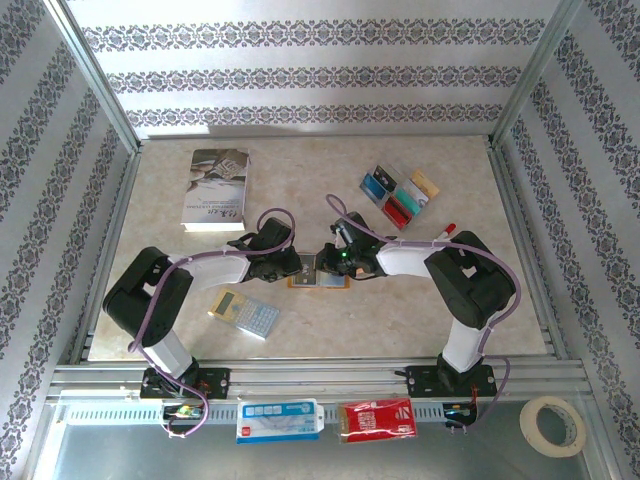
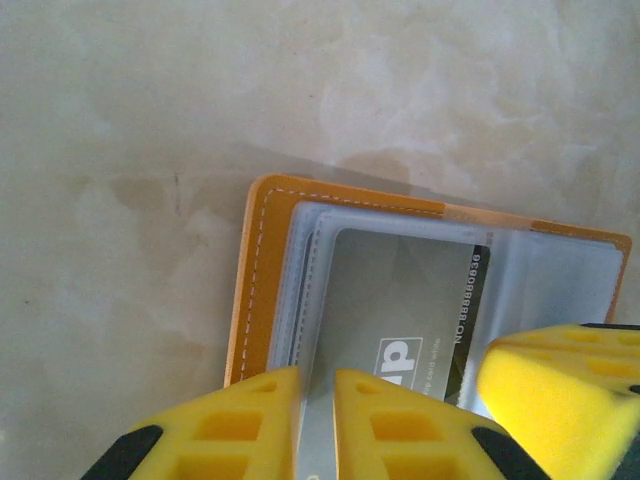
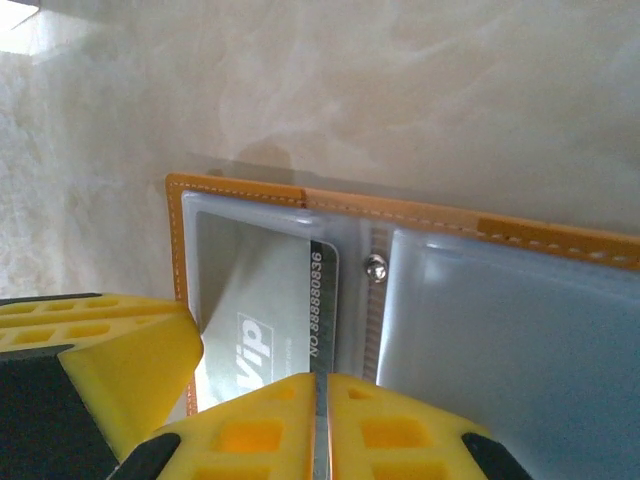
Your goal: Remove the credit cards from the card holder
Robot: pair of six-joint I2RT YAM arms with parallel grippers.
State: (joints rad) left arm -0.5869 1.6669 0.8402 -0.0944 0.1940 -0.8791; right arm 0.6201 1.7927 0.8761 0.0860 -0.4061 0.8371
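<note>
The card holder (image 1: pixel 318 281) lies open on the table between both grippers, its orange-tan rim (image 2: pixel 250 280) framing clear sleeves. A silver-grey credit card (image 2: pixel 400 300) printed "Vip" sits in the left sleeve. My left gripper (image 2: pixel 316 385) has its jaws close together on the sleeve's edge. My right gripper (image 3: pixel 320 385) is shut on the dark numbered edge of the card (image 3: pixel 265 290). In each wrist view the other gripper's yellow finger shows at the side. The holder's right sleeve (image 3: pixel 500 330) looks empty.
Several loose cards (image 1: pixel 400 195) in blue, teal, red and gold lie at the back right, with a red pen (image 1: pixel 447 230) near them. A grey book (image 1: pixel 217 188) lies at the back left. A calculator (image 1: pixel 245 313) sits in front of the left arm.
</note>
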